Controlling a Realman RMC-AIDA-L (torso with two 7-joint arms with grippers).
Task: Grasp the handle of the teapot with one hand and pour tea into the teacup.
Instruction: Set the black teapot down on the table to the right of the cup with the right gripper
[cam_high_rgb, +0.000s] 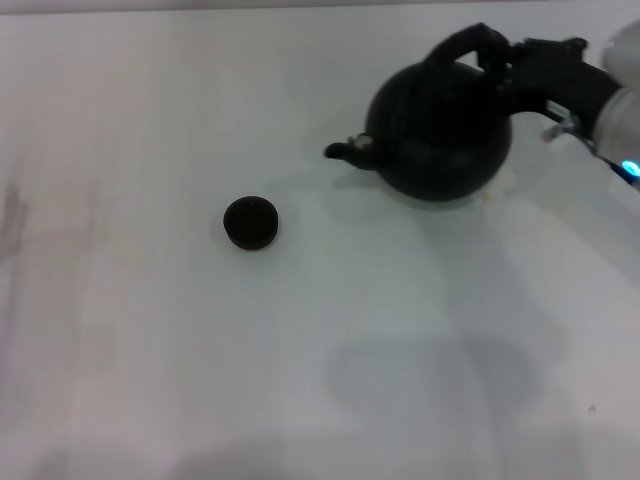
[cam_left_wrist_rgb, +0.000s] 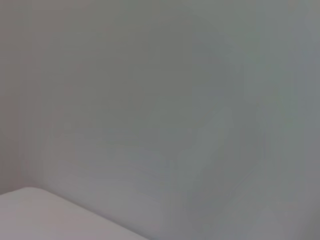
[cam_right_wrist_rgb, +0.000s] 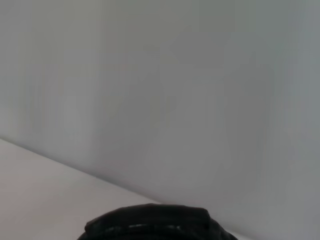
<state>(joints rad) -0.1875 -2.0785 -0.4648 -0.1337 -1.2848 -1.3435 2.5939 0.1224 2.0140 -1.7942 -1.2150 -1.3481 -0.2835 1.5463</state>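
The large round black teapot (cam_high_rgb: 440, 130) is at the back right of the white table (cam_high_rgb: 300, 360) in the head view, its short spout (cam_high_rgb: 340, 150) pointing left toward the teacup. Its arched black handle (cam_high_rgb: 462, 45) rises over the top and leans to the right. My right gripper (cam_high_rgb: 500, 58) reaches in from the right edge and is shut on the handle. The ribbed handle also shows in the right wrist view (cam_right_wrist_rgb: 150, 222). The tiny dark teacup (cam_high_rgb: 250, 222) stands alone left of and nearer than the pot, well apart from the spout. My left gripper is out of view.
A faint broad shadow (cam_high_rgb: 430, 380) lies on the table nearer than the pot. The left wrist view shows only a pale blank surface (cam_left_wrist_rgb: 160, 100) and a light corner (cam_left_wrist_rgb: 40, 215).
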